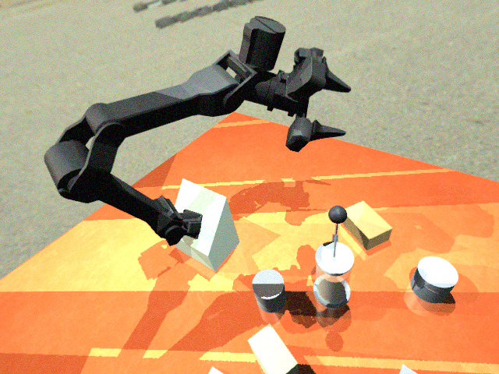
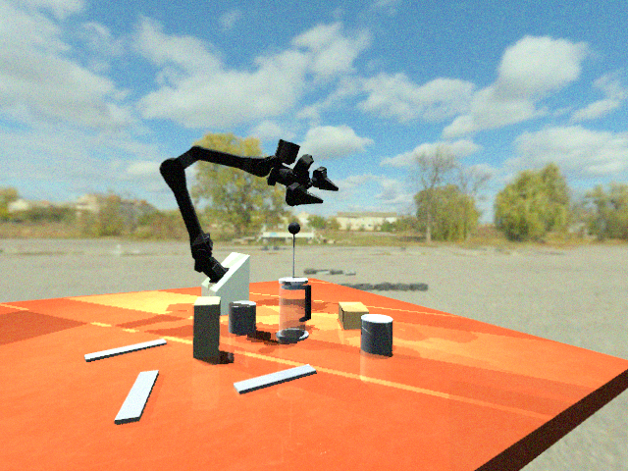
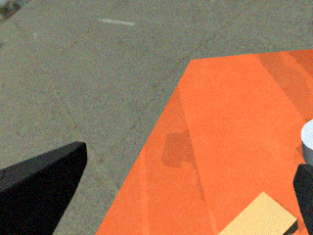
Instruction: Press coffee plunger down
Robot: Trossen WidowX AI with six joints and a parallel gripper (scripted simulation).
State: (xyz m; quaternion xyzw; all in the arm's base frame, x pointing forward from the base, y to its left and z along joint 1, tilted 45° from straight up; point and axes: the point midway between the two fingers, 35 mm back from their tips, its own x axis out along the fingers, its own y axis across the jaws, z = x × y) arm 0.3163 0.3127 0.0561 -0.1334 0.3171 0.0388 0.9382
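Fingers of the tool (image 1: 336,107) stand wide apart, empty, high above the counter (image 1: 402,188). At its 6 o'clock, the coffee press (image 1: 333,273) stands upright, plunger knob (image 1: 337,213) raised.

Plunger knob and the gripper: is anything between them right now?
Nothing. In the exterior view the open gripper hangs above and slightly right of the plunger knob, with only air and distant background in the gap.

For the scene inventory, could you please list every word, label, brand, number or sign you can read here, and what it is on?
None: no readable text shows in any view.
The coffee press, tan block, both dark cylinders, the white wedge base and the open gripper all have plain surfaces.
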